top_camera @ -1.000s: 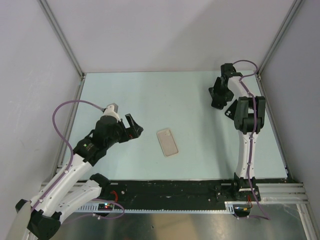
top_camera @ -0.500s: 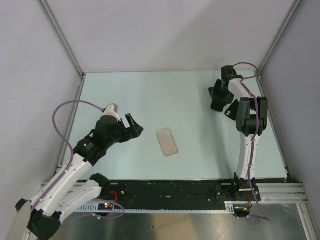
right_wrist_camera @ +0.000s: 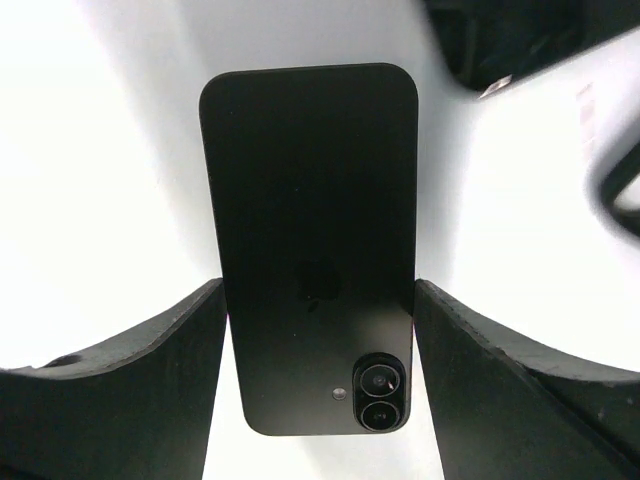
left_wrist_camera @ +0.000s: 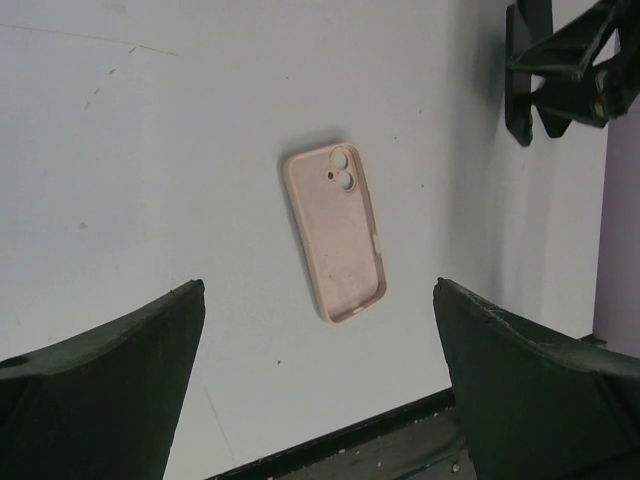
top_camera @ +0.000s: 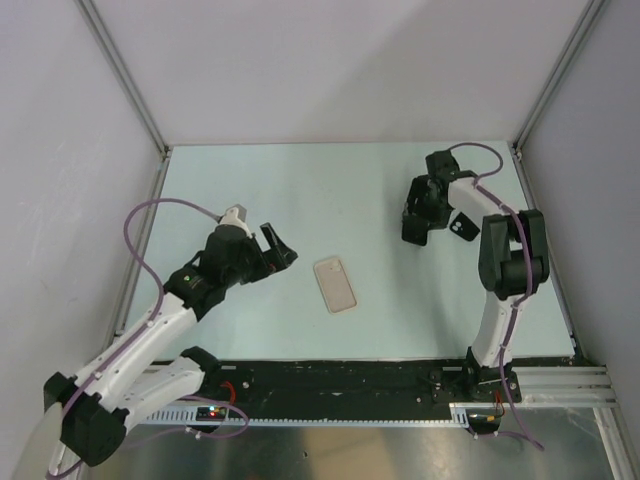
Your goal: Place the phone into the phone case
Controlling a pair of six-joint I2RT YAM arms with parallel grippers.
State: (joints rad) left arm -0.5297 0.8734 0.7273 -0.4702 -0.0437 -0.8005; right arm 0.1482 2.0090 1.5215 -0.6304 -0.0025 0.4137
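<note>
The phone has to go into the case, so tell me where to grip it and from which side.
Grip the phone across its two long edges, about mid-body, probably coming straight down from above. Its flat back faces up, so only the edges offer a pinch, and the short width suits a two-finger grip. Stay clear of the camera lenses at one end.

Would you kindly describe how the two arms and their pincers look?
Both arms have white tubular links and chunky black joint housings. The left arm and right arm each carry a thin purple cable looping loosely alongside. The left pincer and right pincer are black, each with two broad, wedge-shaped dark fingers.
</note>
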